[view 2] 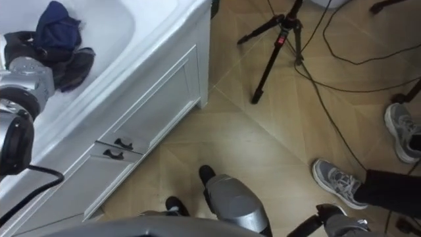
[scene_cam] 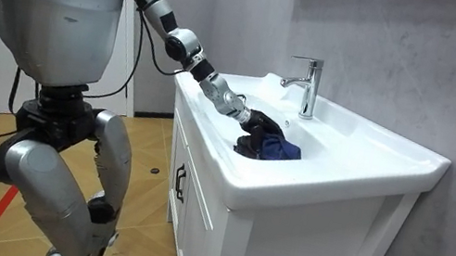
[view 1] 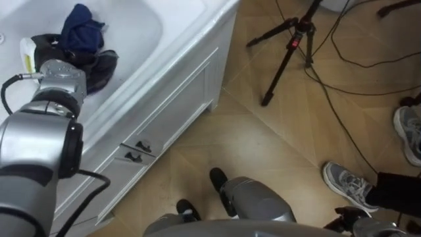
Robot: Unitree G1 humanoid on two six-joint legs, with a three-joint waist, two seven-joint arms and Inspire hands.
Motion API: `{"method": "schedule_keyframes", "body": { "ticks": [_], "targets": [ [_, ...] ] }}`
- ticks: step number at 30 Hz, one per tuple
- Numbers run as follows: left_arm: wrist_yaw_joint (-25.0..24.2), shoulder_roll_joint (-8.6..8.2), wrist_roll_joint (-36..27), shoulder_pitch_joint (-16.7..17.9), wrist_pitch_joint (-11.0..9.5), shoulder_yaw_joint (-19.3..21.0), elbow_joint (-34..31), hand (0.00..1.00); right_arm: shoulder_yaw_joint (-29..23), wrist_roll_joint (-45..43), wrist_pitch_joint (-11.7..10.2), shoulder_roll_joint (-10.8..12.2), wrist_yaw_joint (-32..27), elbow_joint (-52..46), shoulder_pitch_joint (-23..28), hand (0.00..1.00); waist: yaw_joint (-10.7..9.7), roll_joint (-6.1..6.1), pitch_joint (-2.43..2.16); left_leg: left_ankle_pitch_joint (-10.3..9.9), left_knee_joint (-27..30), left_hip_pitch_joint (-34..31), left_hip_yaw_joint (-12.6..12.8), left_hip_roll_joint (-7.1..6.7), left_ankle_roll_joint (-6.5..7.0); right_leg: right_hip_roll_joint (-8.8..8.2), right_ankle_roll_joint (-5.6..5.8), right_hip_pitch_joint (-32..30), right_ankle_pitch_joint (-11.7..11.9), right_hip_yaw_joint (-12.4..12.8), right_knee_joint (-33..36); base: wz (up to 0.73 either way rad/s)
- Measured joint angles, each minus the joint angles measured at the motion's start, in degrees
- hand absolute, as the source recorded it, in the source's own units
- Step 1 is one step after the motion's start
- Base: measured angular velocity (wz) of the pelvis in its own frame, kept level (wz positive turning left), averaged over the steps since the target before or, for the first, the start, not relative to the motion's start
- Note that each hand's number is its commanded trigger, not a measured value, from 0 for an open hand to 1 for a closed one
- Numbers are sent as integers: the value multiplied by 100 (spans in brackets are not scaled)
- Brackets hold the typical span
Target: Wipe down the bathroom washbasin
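1. Cloth [view 1: 81, 31]: dark blue and crumpled into a lump with no clear long axis. Its highest blue fold stands up and points away from the robot, toward the far side of the bowl. It lies inside the basin [view 1: 195, 34], on the sloping white inner wall.
2. Left hand [view 1: 100, 66]: the arm comes in from the eye view's left and reaches over the rim. The dark fingers are curled round the lower part of the cloth. The blue bulk rises out of the grasp just beyond the fingers, and the silver wrist lies on the robot's side of it.
3. Faucet [scene_cam: 307, 84]: chrome and upright at the back of the basin. It is near the cloth but apart from it.
4. Cabinet [view 1: 174, 108]: white, under the basin, with two dark handles [view 1: 137, 151].
5. Robot: stands on the wooden floor beside the cabinet front.
6. Tripod [view 1: 287, 47]: black, on the floor, well apart from the basin.
7. Person's shoe [view 1: 346, 184]: grey, at the eye view's lower right.
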Motion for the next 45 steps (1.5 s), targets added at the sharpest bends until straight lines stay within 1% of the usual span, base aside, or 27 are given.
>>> {"method": "schedule_keyframes", "body": {
  "ticks": [3,6,9,11,18,23,26,28,33,36,39,41,43,44,45],
  "targets": [
    [126,-137,-5,-37,-27,-1,-129,100,79,-99,-32,1,-11,0,26,0,-22,53,0,9,-13,39,2,-53,-8,-2,-7,2,1,1,13,-1],
    [215,-200,-17,-68,-40,-3,-129,100,160,-109,-123,1,-44,-20,8,0,-32,65,4,10,-56,85,6,-67,-5,-9,-5,44,-2,8,-1,0],
    [315,-261,-23,-72,-42,-108,-166,100,159,-110,-131,-2,-94,-23,-4,0,-48,64,5,13,-111,126,3,-62,6,-21,22,82,-21,13,-27,4],
    [321,-273,-28,-72,-42,-119,-232,100,153,-104,-162,-2,-96,-22,-3,0,-64,66,4,20,-139,135,4,-68,22,-36,33,96,-25,10,-26,5],
    [530,-248,-27,-98,-42,-136,-291,100,146,-92,-165,-3,-117,-30,122,0,-225,95,-8,6,-186,198,5,-71,47,-50,58,199,-24,-13,-110,1],
    [569,-222,18,-125,-41,-197,-351,100,102,-120,-174,-3,-122,-28,143,0,-282,113,-13,3,-189,218,12,-73,51,-58,61,216,-28,-27,-111,0],
    [567,-205,70,-129,-41,-199,-539,100,-87,-129,-185,-3,-152,-26,157,0,-282,113,-13,4,-187,233,15,-73,50,-58,61,229,-28,-25,-106,0],
    [569,-191,86,-131,-42,-118,-679,100,-193,-134,-238,-4,-180,-12,191,0,-284,113,-13,4,-184,248,17,-69,50,-52,61,248,-27,-14,-117,0],
    [641,-190,118,-131,-56,-101,-1226,100,-321,-155,-231,-5,-245,-25,412,0,-288,139,-26,2,-208,413,15,-50,48,-38,55,446,-23,-13,-204,0],
    [639,-189,122,-137,-136,-97,-1485,100,-325,-340,-228,-7,-289,-32,571,0,-288,169,-45,-11,-258,549,-2,-48,31,-27,45,568,-42,-16,-223,-1],
    [632,-190,124,-237,-284,-97,-1599,100,-322,-335,-213,-8,-288,-46,770,0,-277,199,-64,-16,-324,760,14,-54,21,-14,31,723,-69,7,-219,-12],
    [591,-196,123,-237,-292,-97,-1637,100,-320,-323,-215,-8,-288,-138,879,0,-285,210,-70,-28,-361,882,28,-48,0,0,20,821,-82,15,-225,-14],
    [542,-197,124,-236,-294,-95,-1669,100,-324,-327,-219,-11,-289,-248,983,0,-246,221,-77,-34,-435,1010,110,-44,-9,47,19,887,-87,117,-222,-22],
    [538,-198,131,-236,-294,-94,-1693,100,-324,-334,-218,-10,-288,-251,1011,0,-197,233,-86,-49,-445,1069,138,-40,-31,74,19,925,-87,166,-219,-22],
    [538,-198,202,-236,-295,-93,-1721,100,-328,-335,-217,-9,-286,-251,1045,0,-189,241,-92,-55,-450,1122,139,-35,-38,85,16,977,-87,180,-224,-16]
  ]
}}
